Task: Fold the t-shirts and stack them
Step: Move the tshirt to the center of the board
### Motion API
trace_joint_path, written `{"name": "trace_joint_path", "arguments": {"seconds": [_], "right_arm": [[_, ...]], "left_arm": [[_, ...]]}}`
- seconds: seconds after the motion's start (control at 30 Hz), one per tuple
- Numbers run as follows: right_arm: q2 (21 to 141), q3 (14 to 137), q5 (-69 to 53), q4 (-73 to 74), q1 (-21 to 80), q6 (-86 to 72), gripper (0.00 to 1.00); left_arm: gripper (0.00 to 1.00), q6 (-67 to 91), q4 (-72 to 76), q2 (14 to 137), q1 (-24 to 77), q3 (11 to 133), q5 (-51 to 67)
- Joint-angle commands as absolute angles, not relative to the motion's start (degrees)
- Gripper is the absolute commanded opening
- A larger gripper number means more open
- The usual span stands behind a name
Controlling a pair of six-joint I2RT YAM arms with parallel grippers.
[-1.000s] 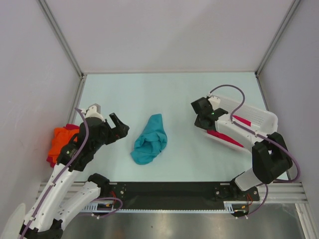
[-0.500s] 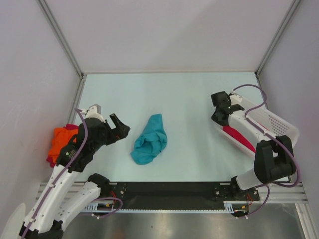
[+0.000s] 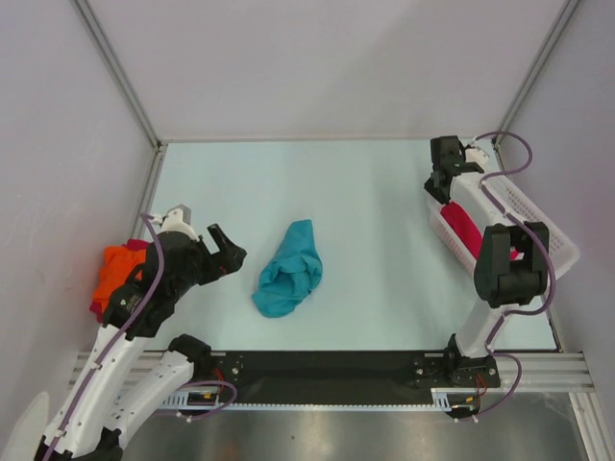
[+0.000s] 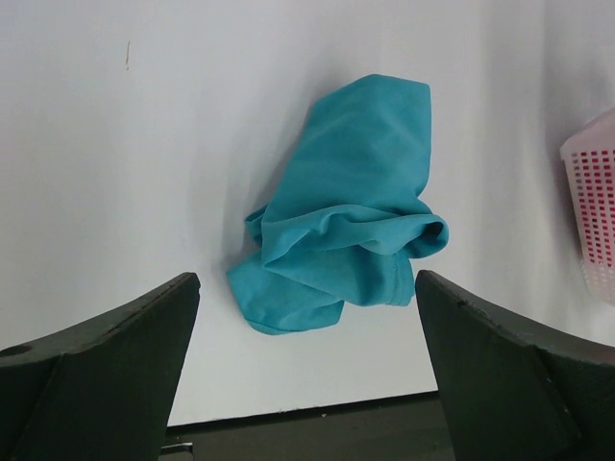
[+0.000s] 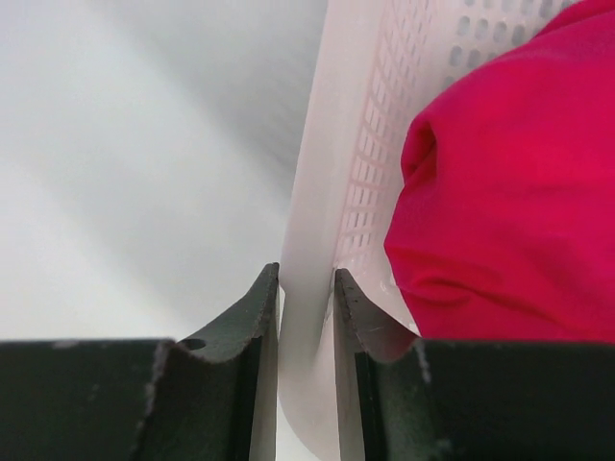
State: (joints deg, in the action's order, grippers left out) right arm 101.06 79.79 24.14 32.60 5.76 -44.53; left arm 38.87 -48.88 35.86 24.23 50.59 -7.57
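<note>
Teal t-shirt (image 3: 288,272), soft crumpled heap; left gripper (image 4: 306,288) wide, right gripper (image 5: 306,279) tight around smooth rim of white lattice basket (image 5: 370,144)

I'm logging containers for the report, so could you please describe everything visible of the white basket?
The white basket is plastic lattice with a smooth rim, sitting at the right edge of the table. A magenta-pink t-shirt lies inside against its wall. The right gripper is shut on the rim, one finger on each side.
</note>
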Motion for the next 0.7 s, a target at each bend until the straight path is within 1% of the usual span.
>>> {"name": "trace_joint_path", "arguments": {"seconds": [0.0,0.13,0.17,0.27,0.47,0.67], "right_arm": [[104.67,85.16,36.55,29.27,-2.10,-38.68,0.00],[111.43,90.51,39.46,30.49,-5.18,-37.18,0.00],[114.75,93.66,40.16,31.89,-5.71,-36.92,0.00],[119.68,98.68,42.18,34.09,-7.20,-35.86,0.00],[122.69,101.42,39.47,34.72,-12.30,-37.17,0.00],[123.49,101.51,38.06,32.88,-13.45,-34.46,0.00]], "left_arm": [[1.00,37.00,-50.89,35.07,23.55,54.23,-9.23],[1.00,36.65,-52.38,35.16,23.47,55.63,-9.67],[1.00,36.48,-53.08,35.07,23.47,55.90,-10.02],[0.99,36.21,-54.40,34.89,23.47,56.69,-10.46],[1.00,36.04,-54.93,36.65,23.47,57.04,-10.20],[1.00,35.68,-53.18,39.63,23.47,57.22,-9.41]]}}
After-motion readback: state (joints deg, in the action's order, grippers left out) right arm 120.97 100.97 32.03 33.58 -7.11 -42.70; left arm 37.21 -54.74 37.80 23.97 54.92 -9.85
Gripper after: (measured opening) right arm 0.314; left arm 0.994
